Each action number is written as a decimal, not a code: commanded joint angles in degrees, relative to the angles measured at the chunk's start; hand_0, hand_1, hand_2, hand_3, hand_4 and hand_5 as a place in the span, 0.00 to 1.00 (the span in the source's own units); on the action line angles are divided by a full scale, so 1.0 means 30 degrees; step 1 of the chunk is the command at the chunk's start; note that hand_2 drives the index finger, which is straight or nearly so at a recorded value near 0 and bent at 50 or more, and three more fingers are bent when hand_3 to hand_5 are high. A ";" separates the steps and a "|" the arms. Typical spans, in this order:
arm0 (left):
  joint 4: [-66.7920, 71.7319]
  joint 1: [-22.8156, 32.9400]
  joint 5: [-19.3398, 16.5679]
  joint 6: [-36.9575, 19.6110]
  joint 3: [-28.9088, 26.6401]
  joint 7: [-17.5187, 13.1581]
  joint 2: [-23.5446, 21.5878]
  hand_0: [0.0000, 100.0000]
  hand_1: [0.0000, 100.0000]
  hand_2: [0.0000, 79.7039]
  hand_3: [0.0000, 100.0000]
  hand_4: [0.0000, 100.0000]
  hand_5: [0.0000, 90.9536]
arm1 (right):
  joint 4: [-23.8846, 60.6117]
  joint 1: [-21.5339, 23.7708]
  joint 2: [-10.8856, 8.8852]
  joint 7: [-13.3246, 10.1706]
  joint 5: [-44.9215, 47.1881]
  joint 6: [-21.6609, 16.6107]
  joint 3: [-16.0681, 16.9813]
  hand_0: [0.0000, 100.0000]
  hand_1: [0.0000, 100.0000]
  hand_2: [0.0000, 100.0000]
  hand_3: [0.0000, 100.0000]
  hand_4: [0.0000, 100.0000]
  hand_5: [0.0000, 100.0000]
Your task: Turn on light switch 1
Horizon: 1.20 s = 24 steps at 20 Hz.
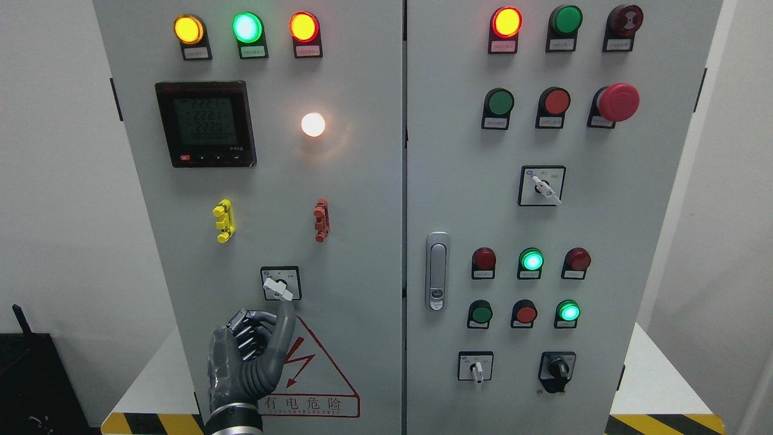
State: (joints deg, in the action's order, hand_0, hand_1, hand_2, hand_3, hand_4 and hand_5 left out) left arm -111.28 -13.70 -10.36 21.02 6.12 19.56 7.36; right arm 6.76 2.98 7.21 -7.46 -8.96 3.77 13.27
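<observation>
A rotary selector switch [279,284] with a white lever sits low on the left cabinet door; the lever points down and to the right. My left hand [256,341] comes up from the bottom edge just below it. One finger [285,317] is stretched up and its tip touches the lever's lower end. The other fingers are curled against the palm. The hand holds nothing. A round white lamp [313,124] above glows lit. My right hand is out of view.
The left door also carries three lit lamps [247,28], a digital meter [205,124], yellow [223,220] and red [322,220] terminal blocks, and a warning triangle [314,374]. The right door has push buttons, a red mushroom stop [617,102], further rotary switches [542,186] and a door handle [437,270].
</observation>
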 commanded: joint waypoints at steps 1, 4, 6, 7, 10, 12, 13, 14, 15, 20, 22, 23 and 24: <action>-0.0846 0.2422 -0.0033 -0.2048 -0.0018 -0.0105 -0.0314 0.16 0.48 0.77 0.95 0.97 0.97 | 0.0001 0.0004 0.0000 -0.0005 0.0000 0.0003 -0.0001 0.31 0.00 0.00 0.00 0.00 0.00; -0.0642 0.5055 0.0026 -0.5180 -0.0485 -0.0805 -0.0607 0.17 0.47 0.72 0.96 0.98 0.97 | 0.0001 -0.0025 0.0000 -0.0005 0.0000 0.0003 -0.0001 0.31 0.00 0.00 0.00 0.00 0.00; 0.0086 0.7253 0.0113 -0.7406 -0.1537 -0.1974 -0.0928 0.17 0.46 0.70 0.97 0.99 0.98 | 0.0001 0.0004 0.0000 -0.0005 0.0000 0.0003 -0.0001 0.31 0.00 0.00 0.00 0.00 0.00; 0.0962 0.8162 0.0201 -0.8751 -0.2065 -0.2618 -0.1191 0.18 0.44 0.68 0.99 1.00 0.97 | 0.0001 0.0004 0.0000 -0.0005 0.0000 0.0003 -0.0001 0.31 0.00 0.00 0.00 0.00 0.00; 0.4940 1.0420 0.1281 -1.2301 -0.3006 -0.3093 -0.2128 0.19 0.39 0.57 0.90 0.98 0.94 | 0.0001 0.0004 0.0000 -0.0005 0.0000 0.0003 -0.0001 0.31 0.00 0.00 0.00 0.00 0.00; 0.8191 1.1710 0.1957 -1.3651 -0.3037 -0.3210 -0.2832 0.19 0.35 0.49 0.80 0.92 0.84 | 0.0001 0.0004 0.0000 -0.0005 0.0000 0.0003 -0.0001 0.31 0.00 0.00 0.00 0.00 0.00; 1.0237 1.2325 0.2076 -1.4498 -0.2979 -0.3211 -0.3212 0.19 0.34 0.43 0.73 0.86 0.73 | 0.0001 0.0004 0.0000 -0.0005 0.0000 0.0003 -0.0001 0.31 0.00 0.00 0.00 0.00 0.00; 1.2346 1.2737 0.2106 -1.5406 -0.2891 -0.3240 -0.3476 0.19 0.32 0.37 0.65 0.79 0.60 | 0.0001 0.0004 0.0000 -0.0005 0.0000 0.0003 -0.0001 0.31 0.00 0.00 0.00 0.00 0.00; 1.4455 1.3089 0.2048 -1.6198 -0.2774 -0.3414 -0.3682 0.19 0.32 0.33 0.60 0.75 0.53 | 0.0001 0.0004 0.0000 -0.0005 0.0000 0.0003 -0.0001 0.31 0.00 0.00 0.00 0.00 0.00; 2.3805 1.3065 0.2106 -1.7993 -0.2539 -0.5525 -0.3597 0.30 0.39 0.02 0.24 0.36 0.00 | 0.0001 0.0004 0.0000 -0.0005 0.0000 0.0003 -0.0001 0.31 0.00 0.00 0.00 0.00 0.00; 2.6998 1.2482 0.2019 -1.7906 -0.2509 -0.5729 -0.3509 0.34 0.39 0.00 0.20 0.29 0.00 | 0.0001 0.0004 0.0000 -0.0005 0.0000 0.0003 -0.0001 0.31 0.00 0.00 0.00 0.00 0.00; 2.8755 1.2014 0.1989 -1.7847 -0.2480 -0.6165 -0.3392 0.36 0.40 0.00 0.17 0.26 0.00 | 0.0001 0.0004 0.0000 -0.0005 0.0000 0.0003 -0.0001 0.31 0.00 0.00 0.00 0.00 0.00; 3.0658 1.1371 0.1960 -1.7818 -0.2480 -0.6750 -0.3159 0.38 0.40 0.00 0.15 0.23 0.00 | 0.0001 -0.0025 0.0000 -0.0005 0.0000 0.0003 -0.0001 0.31 0.00 0.00 0.00 0.00 0.00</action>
State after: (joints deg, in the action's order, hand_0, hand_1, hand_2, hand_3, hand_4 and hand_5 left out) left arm -66.05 22.44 -4.68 -32.00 0.48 2.15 -0.62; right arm 6.76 2.97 7.21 -7.46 -8.96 3.77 13.27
